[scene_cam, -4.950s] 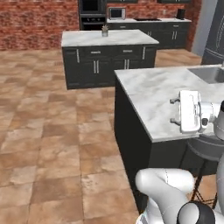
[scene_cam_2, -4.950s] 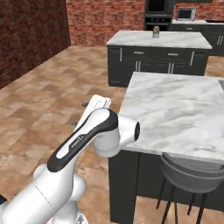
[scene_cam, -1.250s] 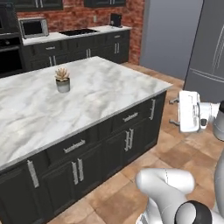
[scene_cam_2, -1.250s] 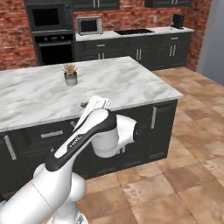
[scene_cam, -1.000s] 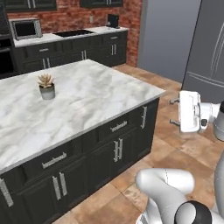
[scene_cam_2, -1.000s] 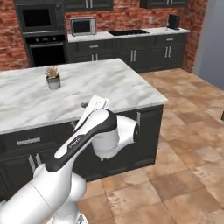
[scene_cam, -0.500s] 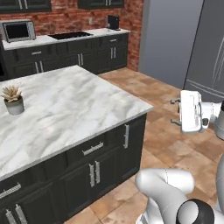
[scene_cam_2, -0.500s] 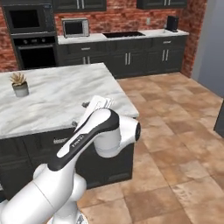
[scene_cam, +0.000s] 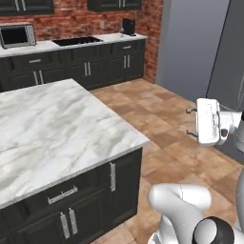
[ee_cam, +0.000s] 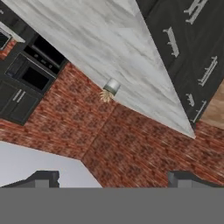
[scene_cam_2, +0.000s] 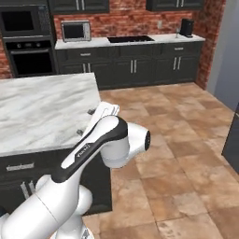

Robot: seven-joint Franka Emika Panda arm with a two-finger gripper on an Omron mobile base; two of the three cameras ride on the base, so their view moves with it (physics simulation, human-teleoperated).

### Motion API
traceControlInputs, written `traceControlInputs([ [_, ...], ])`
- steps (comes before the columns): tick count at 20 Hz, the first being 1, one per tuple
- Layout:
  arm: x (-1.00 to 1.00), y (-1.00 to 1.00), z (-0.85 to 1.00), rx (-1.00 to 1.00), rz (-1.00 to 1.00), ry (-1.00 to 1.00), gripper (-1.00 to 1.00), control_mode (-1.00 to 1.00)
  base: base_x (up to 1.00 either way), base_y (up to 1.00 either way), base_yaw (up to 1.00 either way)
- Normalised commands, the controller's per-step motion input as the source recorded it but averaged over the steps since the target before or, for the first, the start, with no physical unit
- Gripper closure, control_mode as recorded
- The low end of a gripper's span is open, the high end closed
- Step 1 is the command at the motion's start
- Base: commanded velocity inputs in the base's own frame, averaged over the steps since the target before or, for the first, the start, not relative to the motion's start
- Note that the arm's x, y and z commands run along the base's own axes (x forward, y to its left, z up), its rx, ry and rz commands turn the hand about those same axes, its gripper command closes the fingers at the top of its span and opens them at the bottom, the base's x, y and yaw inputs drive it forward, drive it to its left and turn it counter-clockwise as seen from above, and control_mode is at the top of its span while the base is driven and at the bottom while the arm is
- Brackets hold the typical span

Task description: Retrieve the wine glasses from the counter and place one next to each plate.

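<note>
The wine glasses and the plates are out of view. The counter (scene_cam: pixel 109 37) (scene_cam_2: pixel 163 38), white marble over black cabinets with a black cooktop (scene_cam: pixel 76 41) (scene_cam_2: pixel 130 39), runs along the brick back wall. My gripper (scene_cam: pixel 189 122) (scene_cam_2: pixel 84 122) hangs open and empty, high at the arm's side, beyond the near island's corner and far from the counter. In the hand view its two dark tips stand wide apart with nothing between them (ee_cam: pixel 113 177).
A marble island (scene_cam: pixel 57 128) (scene_cam_2: pixel 42 112) fills the near left. A microwave (scene_cam: pixel 16 34) (scene_cam_2: pixel 76 30), a wall oven (scene_cam_2: pixel 25 44) and a dark appliance (scene_cam: pixel 127 25) (scene_cam_2: pixel 186 27) stand at the back. Open tiled floor (scene_cam_2: pixel 186 140) leads there. A small potted plant (ee_cam: pixel 109 89) sits on the island.
The whole picture has slid: the base has moved, so the island passes to the left and the cooktop counter comes more to the middle. Arm pose and open gripper are unchanged.
</note>
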Motion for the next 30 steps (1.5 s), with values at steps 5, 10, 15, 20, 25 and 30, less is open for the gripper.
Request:
traceControlInputs([
  [5, 0.00, 0.00, 0.00, 0.00, 0.00, 0.00, -1.00, 1.00, 0.98, -1.00, 0.20],
  [10, 0.00, 0.00, 0.00, 0.00, 0.00, 0.00, -1.00, 1.00, 1.00, -1.00, 0.17],
  [15, 0.00, 0.00, 0.00, 0.00, 0.00, 0.00, -1.00, 1.00, 1.00, -1.00, 0.13],
  [20, 0.00, 0.00, 0.00, 0.00, 0.00, 0.00, -1.00, 1.00, 1.00, -0.92, 0.07],
  [25, 0.00, 0.00, 0.00, 0.00, 0.00, 0.00, -1.00, 1.00, 1.00, -0.05, -0.02],
  [30, 0.00, 0.00, 0.00, 0.00, 0.00, 0.00, -1.00, 1.00, 1.00, 0.19, -0.05],
])
